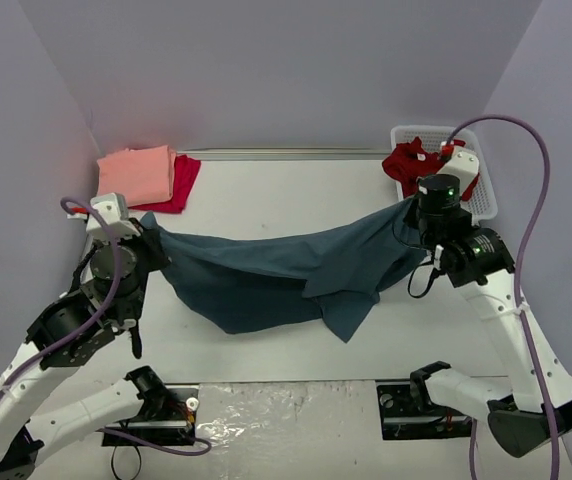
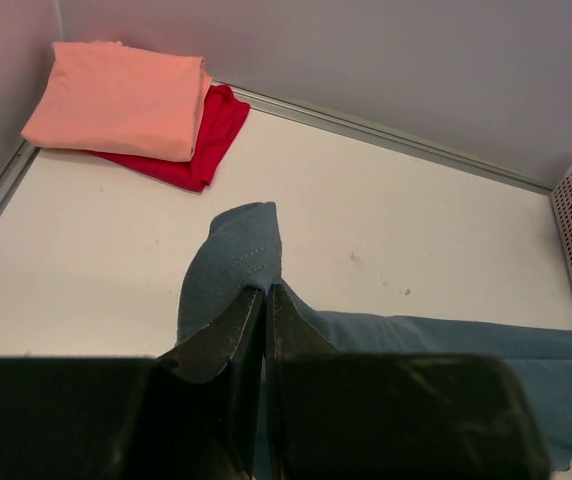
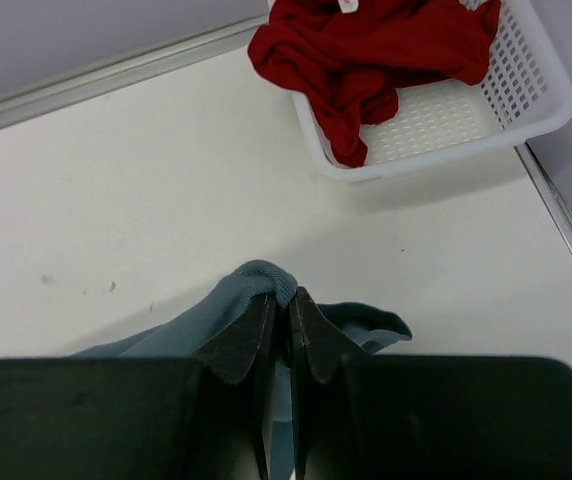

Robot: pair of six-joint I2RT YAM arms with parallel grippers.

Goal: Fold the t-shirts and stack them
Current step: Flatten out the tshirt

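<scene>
My left pincer (image 2: 266, 292) and right pincer (image 3: 288, 297) each pinch the slate-blue t-shirt (image 1: 256, 275); plan: stretch taut, lower level toward the desk's (image 1: 286, 195) near edge.

Top camera overlooks the table (image 1: 296, 195); both wrist cameras view it from well above.

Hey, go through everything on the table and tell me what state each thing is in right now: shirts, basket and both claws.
slate-blue t-shirt: unfolded, pinched at both ends, stretched, middle sagging.
left claw: shut on slate-blue t-shirt.
right claw: shut on slate-blue t-shirt.
salmon-pink t-shirt: folded, top of the stack.
crimson t-shirt: folded, bottom of the stack.
white basket: upright, holding one shirt.
dark red t-shirt: crumpled inside it, part draped over the rim.
</scene>
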